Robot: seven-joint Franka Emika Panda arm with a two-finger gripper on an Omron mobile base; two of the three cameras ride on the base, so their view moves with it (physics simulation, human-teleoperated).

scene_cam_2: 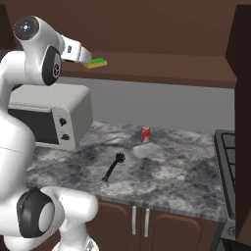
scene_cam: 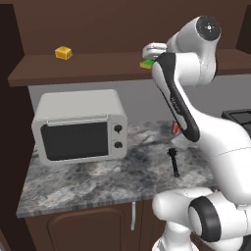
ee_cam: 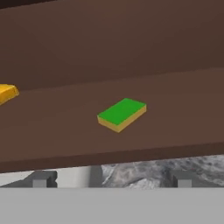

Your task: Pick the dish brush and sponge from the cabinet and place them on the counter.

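**Spread claw before the sponge on the cabinet shelf**

The claw (scene_cam_2: 84, 55) is up at the level of the shelf (scene_cam_2: 162, 68) inside the cabinet (scene_cam: 98, 19), and its two fingers (ee_cam: 41, 179) stand wide apart — nothing is between them. Just ahead of the claw lies the sponge (ee_cam: 122, 113), flat on the shelf, green side up with the thin yellow layer below. In the right base view the sponge (scene_cam_2: 95, 62) is just beyond the tip of the claw; whether they touch, I cannot tell from there. In the hand view the sponge is clearly apart from both fingers.

Further along the shelf, well away from the claw on the far side of the sponge, sits a small yellow block (scene_cam: 63, 52).

Below the claw is the tabletop (scene_cam_2: 166, 171), grey stone with dark and white veins. The dish brush (scene_cam_2: 113, 167) lies on it — black, lying flat, with its head toward the back wall. Near the brush, closer to the wall, stands a small red can (scene_cam_2: 145, 134), upright. A white microwave (scene_cam: 81, 126) stands on the tabletop under the shelf, to the side of the brush. At the far edge of the tabletop begins a dark stove (scene_cam_2: 240, 162).
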